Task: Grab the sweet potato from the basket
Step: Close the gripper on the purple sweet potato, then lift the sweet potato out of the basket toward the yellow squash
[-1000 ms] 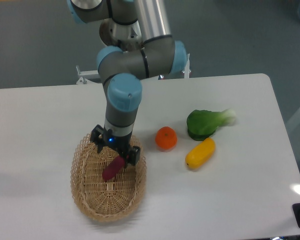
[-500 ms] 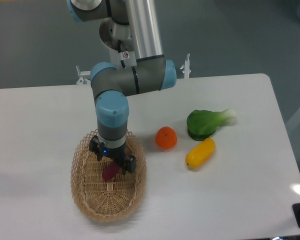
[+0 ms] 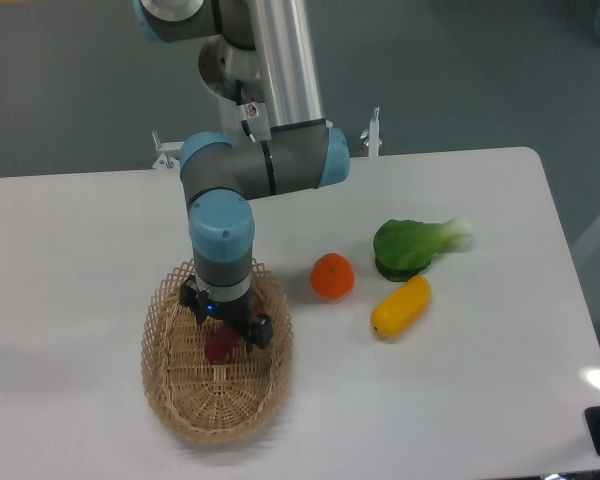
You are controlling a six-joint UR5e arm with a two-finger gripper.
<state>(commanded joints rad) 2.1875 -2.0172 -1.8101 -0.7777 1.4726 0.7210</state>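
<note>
Arm has dropped lower over the basket (image 3: 170, 385) since the earlier frame; pincer (image 3: 223, 335) now sits down on the sweet potato (image 3: 218, 346), partly hiding it. The jaws are still open. Potato lies inside basket on the bench (image 3: 80, 240); grasp and lift remain.

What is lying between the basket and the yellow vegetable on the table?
In the camera view, a round orange fruit sits between the basket and the yellow vegetable.

No readable text, label, brand, number or sign can be made out on any object in the camera view.
</note>
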